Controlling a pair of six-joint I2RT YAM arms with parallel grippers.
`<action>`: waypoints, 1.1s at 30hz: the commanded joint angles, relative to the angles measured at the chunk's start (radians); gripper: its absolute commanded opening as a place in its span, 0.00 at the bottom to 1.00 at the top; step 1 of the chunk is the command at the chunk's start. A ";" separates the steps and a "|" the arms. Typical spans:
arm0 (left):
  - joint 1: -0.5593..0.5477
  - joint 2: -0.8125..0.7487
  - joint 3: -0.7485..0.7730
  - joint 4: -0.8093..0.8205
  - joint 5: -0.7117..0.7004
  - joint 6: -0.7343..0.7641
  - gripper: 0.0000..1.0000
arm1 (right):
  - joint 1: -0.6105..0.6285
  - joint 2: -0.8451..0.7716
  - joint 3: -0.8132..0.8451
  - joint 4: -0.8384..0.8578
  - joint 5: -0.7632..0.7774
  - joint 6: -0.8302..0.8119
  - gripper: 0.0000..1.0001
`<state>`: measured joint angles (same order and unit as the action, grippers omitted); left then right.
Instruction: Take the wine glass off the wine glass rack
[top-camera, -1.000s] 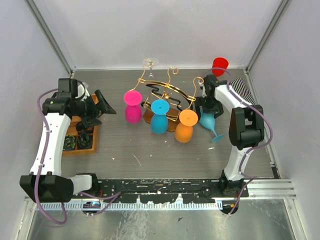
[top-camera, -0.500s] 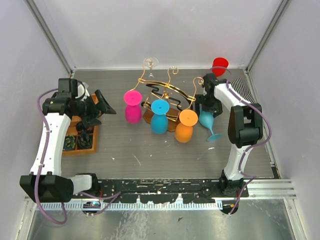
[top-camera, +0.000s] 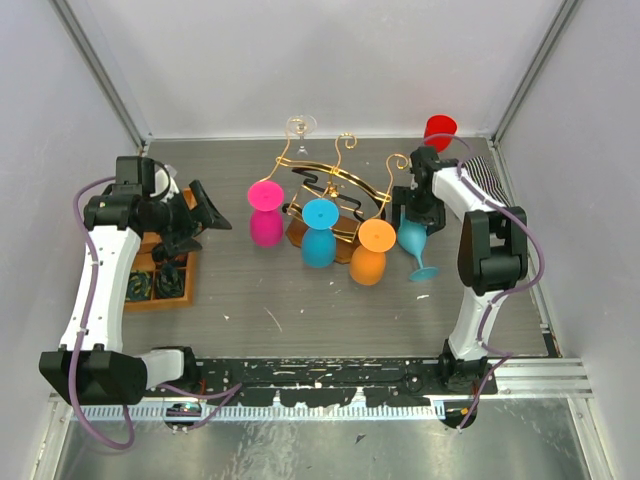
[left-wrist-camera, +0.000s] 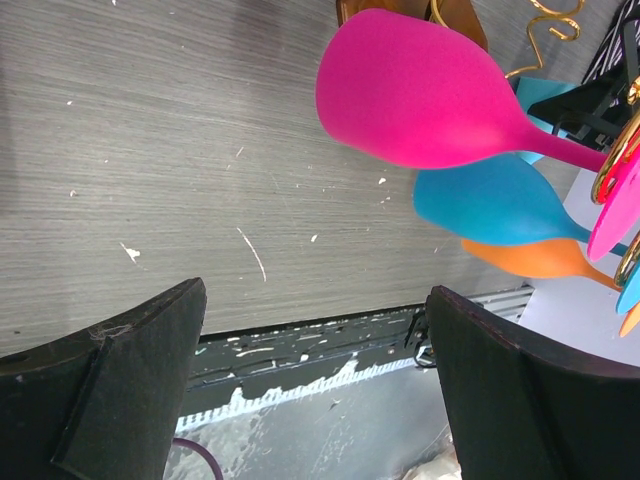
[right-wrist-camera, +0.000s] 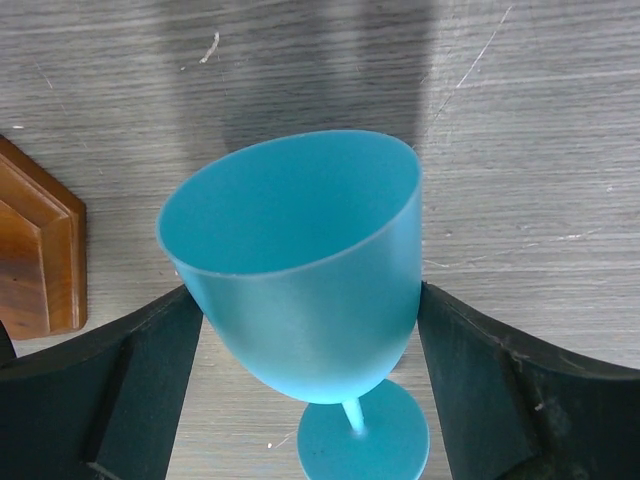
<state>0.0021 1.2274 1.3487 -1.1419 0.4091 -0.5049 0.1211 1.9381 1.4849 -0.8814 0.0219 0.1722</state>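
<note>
1. Clearly, the teal frosted wine glass (right-wrist-camera: 300, 260) is off the curly gold-wire rack on its brown wooden base (top-camera: 335, 185). It sits just to the right of the rack, tilted, with the bowl high and the round foot low toward the near side. I cannot tell whether the foot touches the table.
2. The right gripper (top-camera: 410, 222) pinches the bowl from both sides. In the wrist view its black pads (right-wrist-camera: 130, 400) press against the widest part. Taking the bowl rather than the thin stem probably gives a surer hold.
3. Three more coloured glasses hang foot-up in the wire arms: a pink glass (top-camera: 265, 212), a blue glass (top-camera: 319, 232) and an orange glass (top-camera: 372, 250). The orange glass is nearest the held one, so a swing to the left could knock it.
4. The left gripper (left-wrist-camera: 315, 295) is spread wide with nothing between its fingers. It hangs near the orange compartment tray (top-camera: 185, 295), well apart from the rack and seemingly parked out of the way.
5. The grey wood-grain tabletop (top-camera: 300, 300) is scuffed with small white flecks. A clear stemmed glass (top-camera: 301, 128) hangs foot-up from the rack's far wire arm, a red cup (top-camera: 439, 130) stands at the far edge, and a striped cloth (top-camera: 490, 180) lies at the right. Pale walls with metal corner posts enclose the cell.
6. The removal looks essentially done. What likely remains is standing the glass upright, clear of the rack.
</note>
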 joint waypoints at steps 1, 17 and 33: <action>0.000 -0.010 0.039 -0.021 0.005 0.018 0.99 | -0.023 0.100 -0.062 0.099 -0.030 -0.031 0.89; 0.000 -0.015 0.033 -0.021 0.005 0.008 0.99 | -0.053 0.079 -0.123 0.104 0.000 -0.014 0.88; 0.001 -0.025 0.020 -0.017 0.013 0.002 0.99 | -0.044 0.092 -0.142 0.122 0.055 -0.047 0.88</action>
<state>0.0021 1.2270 1.3544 -1.1584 0.4061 -0.5018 0.0788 1.9244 1.4200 -0.7948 -0.0620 0.1596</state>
